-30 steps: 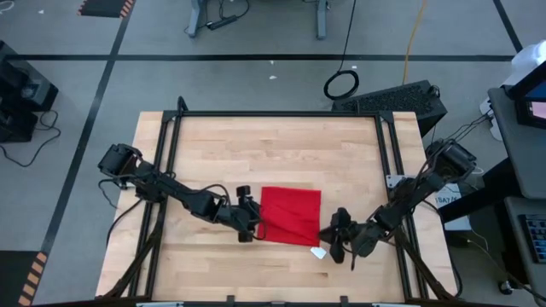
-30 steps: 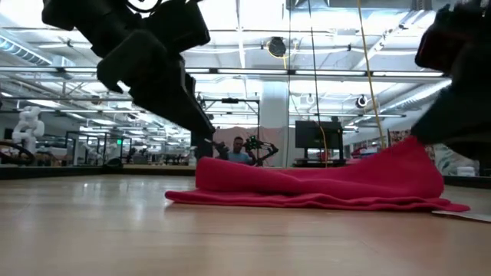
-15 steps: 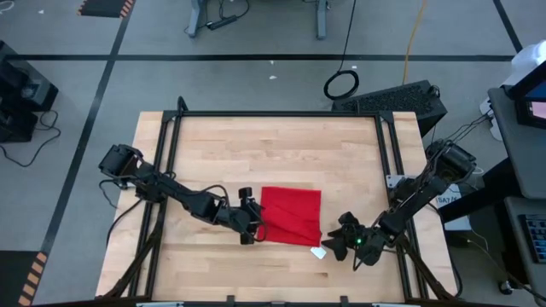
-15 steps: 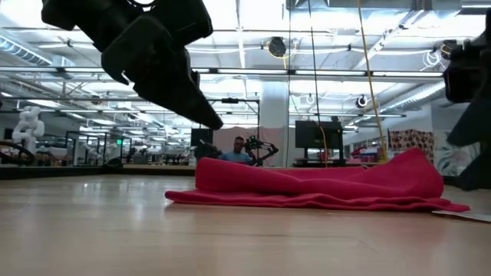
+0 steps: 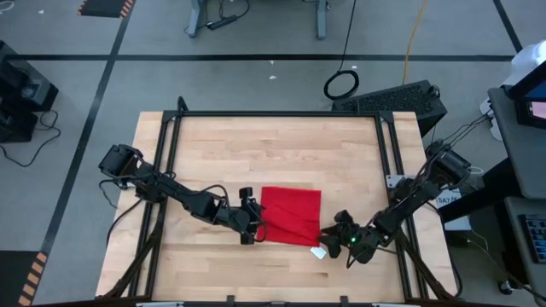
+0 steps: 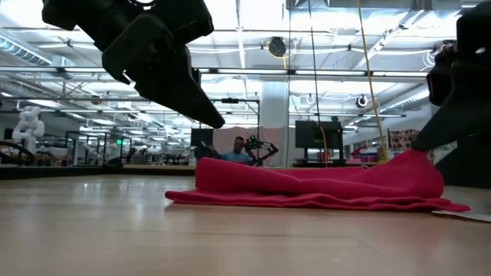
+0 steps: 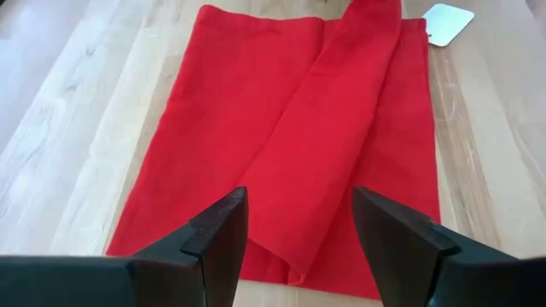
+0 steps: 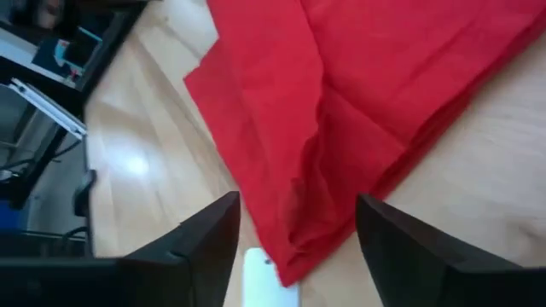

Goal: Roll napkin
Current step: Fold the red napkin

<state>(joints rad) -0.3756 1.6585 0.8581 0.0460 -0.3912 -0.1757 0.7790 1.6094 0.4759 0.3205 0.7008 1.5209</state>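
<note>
The red napkin (image 5: 290, 213) lies on the wooden table (image 5: 256, 145), partly folded, with a loose flap (image 7: 333, 128) slanting across it and a raised hump (image 6: 414, 165) at its right end. Its white tag (image 5: 318, 252) lies on the wood by the near right corner. My left gripper (image 5: 253, 223) hangs open just above the napkin's left edge (image 7: 281, 264), clear of it in the low view. My right gripper (image 5: 333, 239) is open at the napkin's near right corner, its fingers on either side of the bunched edge (image 8: 299, 213). My right gripper comes slanting down from the table's right far side at the napkin's raised right end (image 6: 414, 157). Whether its fingers touch the cloth, I cannot tell.
Black frame rails (image 5: 166, 170) run along both sides of the table. Bare wood lies on the far side of the napkin (image 5: 273, 153) and toward the near edge. Beyond the table, the low view shows a person (image 6: 242, 149) in the room.
My right gripper has come off the napkin's right hump, rolled its wrist and sunk again beside the near right corner. The hump has stayed up where it was.
</note>
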